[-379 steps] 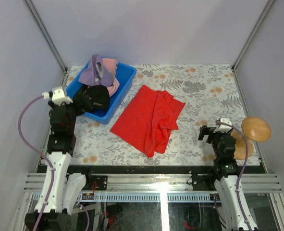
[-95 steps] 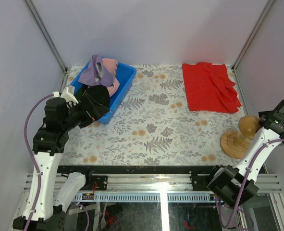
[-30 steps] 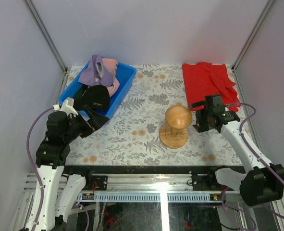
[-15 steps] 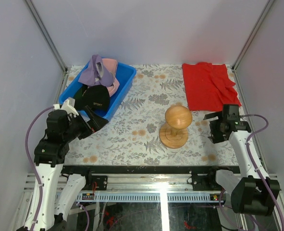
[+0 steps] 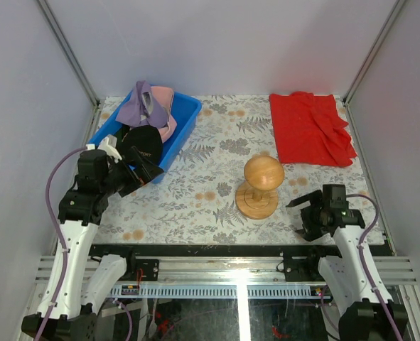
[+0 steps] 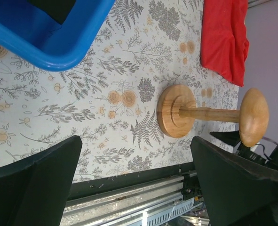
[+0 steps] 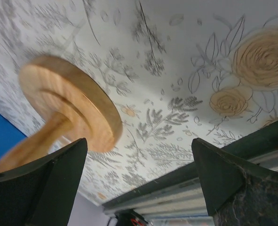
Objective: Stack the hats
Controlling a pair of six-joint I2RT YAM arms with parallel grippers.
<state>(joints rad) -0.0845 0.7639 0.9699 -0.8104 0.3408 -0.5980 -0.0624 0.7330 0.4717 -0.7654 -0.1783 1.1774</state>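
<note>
Three hats lie in the blue bin [image 5: 185, 121] at the back left: a lavender one [image 5: 140, 106], a pink one [image 5: 167, 117] and a dark one with white lettering [image 5: 143, 144]. The black hat with a gold emblem is in view. My left gripper [image 5: 140, 176] is open and empty, just off the bin's near corner. The left wrist view [image 6: 136, 188] shows the bin corner [image 6: 59, 44] with a dark hat edge [image 6: 54, 7]. My right gripper [image 5: 300, 217] is open and empty near the front right edge, also in the right wrist view [image 7: 139, 183].
A round wooden stand [image 5: 261, 186] stands upright mid-table, between the two grippers; it also shows in the left wrist view [image 6: 190, 113] and the right wrist view [image 7: 75, 106]. A red cloth [image 5: 309, 128] lies at the back right. The metal rail [image 5: 238, 270] runs along the front.
My right gripper has moved toward the front edge, still open. My left gripper has moved toward the bin's near corner.
</note>
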